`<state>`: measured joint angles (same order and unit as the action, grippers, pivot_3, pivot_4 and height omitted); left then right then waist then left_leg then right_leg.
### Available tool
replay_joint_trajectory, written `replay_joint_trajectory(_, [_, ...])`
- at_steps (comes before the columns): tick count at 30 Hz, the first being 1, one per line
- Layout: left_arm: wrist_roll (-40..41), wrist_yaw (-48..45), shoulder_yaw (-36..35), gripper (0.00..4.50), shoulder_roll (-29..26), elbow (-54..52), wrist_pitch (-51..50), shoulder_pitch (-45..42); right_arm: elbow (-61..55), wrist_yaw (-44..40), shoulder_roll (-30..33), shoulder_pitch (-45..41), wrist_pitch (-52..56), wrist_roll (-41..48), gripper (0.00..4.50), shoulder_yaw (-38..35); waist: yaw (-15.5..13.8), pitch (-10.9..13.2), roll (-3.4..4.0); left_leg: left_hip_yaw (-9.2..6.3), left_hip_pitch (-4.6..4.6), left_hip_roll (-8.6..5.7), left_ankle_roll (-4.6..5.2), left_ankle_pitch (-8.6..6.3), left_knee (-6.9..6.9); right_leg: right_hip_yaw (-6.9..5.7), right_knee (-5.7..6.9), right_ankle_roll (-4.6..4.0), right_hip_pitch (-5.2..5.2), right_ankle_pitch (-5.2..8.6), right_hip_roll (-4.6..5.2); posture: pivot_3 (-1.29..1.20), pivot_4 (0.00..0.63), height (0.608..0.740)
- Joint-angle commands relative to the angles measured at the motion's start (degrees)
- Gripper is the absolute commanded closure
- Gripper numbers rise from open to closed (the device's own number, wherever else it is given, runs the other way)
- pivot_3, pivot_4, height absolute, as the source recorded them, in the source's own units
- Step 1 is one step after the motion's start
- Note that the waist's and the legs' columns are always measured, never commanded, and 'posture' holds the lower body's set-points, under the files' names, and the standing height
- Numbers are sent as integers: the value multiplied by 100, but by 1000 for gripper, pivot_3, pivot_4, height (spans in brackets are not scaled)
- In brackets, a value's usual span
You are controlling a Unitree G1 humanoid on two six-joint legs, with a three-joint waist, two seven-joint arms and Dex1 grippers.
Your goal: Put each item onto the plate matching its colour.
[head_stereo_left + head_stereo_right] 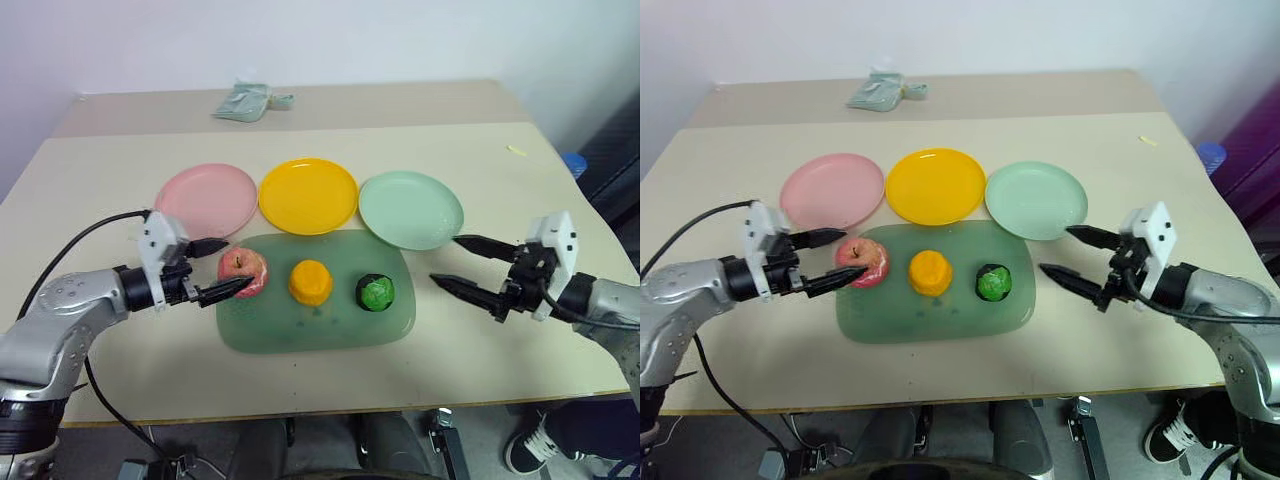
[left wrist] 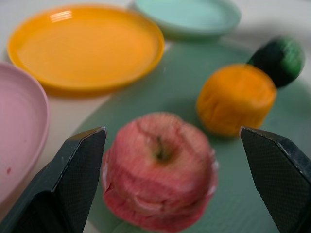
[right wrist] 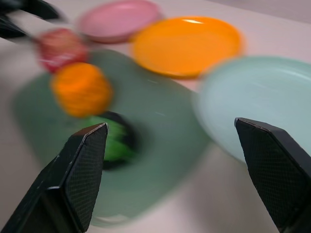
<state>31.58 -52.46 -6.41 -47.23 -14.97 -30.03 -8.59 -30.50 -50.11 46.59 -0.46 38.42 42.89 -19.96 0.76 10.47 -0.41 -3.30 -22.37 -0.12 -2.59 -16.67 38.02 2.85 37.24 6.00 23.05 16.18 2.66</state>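
On the counter (image 1: 120, 160), a green board (image 1: 315, 325) was seen bearing three fruits in a row: apple (image 1: 243, 271), orange fruit (image 1: 311, 282), green fruit (image 1: 375, 292). Behind it, pink plate (image 1: 205, 198), yellow plate (image 1: 308, 195) and mint plate (image 1: 411, 208) were left bare. The left end effector (image 1: 221, 268) was spread wide around the apple without gripping it; the right end effector (image 1: 470, 266) was spread beside the board, holding nothing.

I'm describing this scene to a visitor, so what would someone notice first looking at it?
Three toy fruits sit in a row on a translucent green board: a pink-red apple, an orange fruit and a dark-green fruit. Behind it lie a pink plate, a yellow-orange plate and a mint plate, all bare. The left hand is open around the apple; the right hand is open beside the board.
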Motion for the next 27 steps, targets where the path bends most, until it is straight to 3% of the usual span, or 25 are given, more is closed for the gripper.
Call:
replay_joint_trajectory(1, [-447, -173, 269, 0, -78, 201, 340, -110, -332, 189, -33, -27, 60, 170, 229, 21, 0, 0, -1, 0, 0, 0, 0, 0, 0, 0, -1, 0, 0, 0, 0, 0, 150, 740])
replay_joint_trajectory(3, [-581, -208, 372, 0, -23, 367, 410, -174, -370, 287, -83, -42, 61, 162, 229, 97, -1, 0, -1, 0, 0, 1, 0, 0, 0, 0, -1, 0, 0, 0, 1, 0, 150, 740])
replay_joint_trajectory(6, [-642, -262, 390, 788, 74, 522, 533, -229, -413, 377, -119, -49, 46, 161, 0, 184, -9, -1, 0, 0, 0, 0, 0, 0, 1, 0, 0, 0, 0, 0, 2, 0, 150, 740])
replay_joint_trajectory(8, [-524, -248, 234, 1597, 160, 551, 527, -274, -436, 413, -113, -61, 45, 187, 0, 200, -9, -1, 0, 0, 0, 1, 0, 0, 2, 0, 0, 1, 0, 0, 3, 0, 150, 740])
replay_joint_trajectory(9, [-426, -217, 98, 1698, 211, 563, 511, -306, -436, 423, -103, -76, 46, 200, 0, 202, -7, -1, 0, 0, 0, 1, 0, 0, 2, 0, 1, 1, 0, 0, 3, 0, 150, 740])
replay_joint_trajectory(13, [-36, 149, -500, 1698, 456, 819, 296, -673, -419, 447, -63, -146, 23, 202, 0, 221, -10, 2, -4, -3, -1, 3, 0, 0, 3, -1, 2, 1, 1, 0, 2, 0, 150, 740])
replay_joint_trajectory(19, [-1140, 1739, -380, 1698, 786, 2650, 466, -2281, -389, 514, -126, -457, 11, 213, 0, 430, -31, 2, -11, -10, -2, -7, 1, 0, 13, -9, 7, 3, -2, -2, 3, 0, 150, 740])
replay_joint_trajectory(26, [-1882, 2290, -152, 1698, 1183, 4789, 895, -3430, -416, 697, -279, -759, 25, 153, 0, 763, 10, 2, -13, -5, -10, -9, 3, -1, 12, -8, 7, 5, 11, -2, 2, 0, 150, 740])
replay_joint_trajectory(27, [-1919, 2266, -144, 1201, 1198, 4908, 964, -3484, -426, 746, -304, -800, 38, 155, 0, 792, 5, 3, -16, -5, -11, -9, 3, -1, 12, -8, 7, 5, 12, -2, 2, 0, 150, 740])
